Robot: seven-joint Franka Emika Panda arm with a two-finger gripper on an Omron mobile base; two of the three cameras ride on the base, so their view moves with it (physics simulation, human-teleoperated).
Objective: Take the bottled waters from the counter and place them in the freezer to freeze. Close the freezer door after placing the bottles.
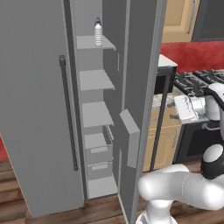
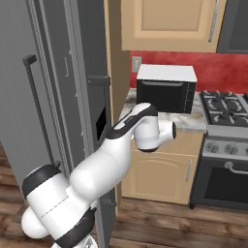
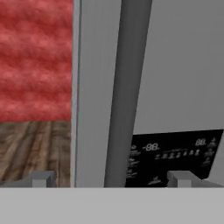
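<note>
A: Gripper (image 3: 111, 179) spread wide, nothing in it, facing the door handle (image 3: 124, 92). Bottle (image 1: 98, 32)?
B: Top freezer (image 1: 98, 118) shelf, 12 o'clock. Centre the handle between the fingers (image 3: 43, 178), then clamp.

The freezer (image 1: 39, 109) looked matt grey metal; the bottle (image 1: 98, 33), upper centre, ribbed clear plastic; the floor (image 3: 35, 148) grained brown wood.

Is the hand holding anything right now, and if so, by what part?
Nothing is held. The hand is open, its fingertips apart with only the fridge door's bar handle seen beyond them, not touched. One bottle already stands on the top freezer shelf.
</note>
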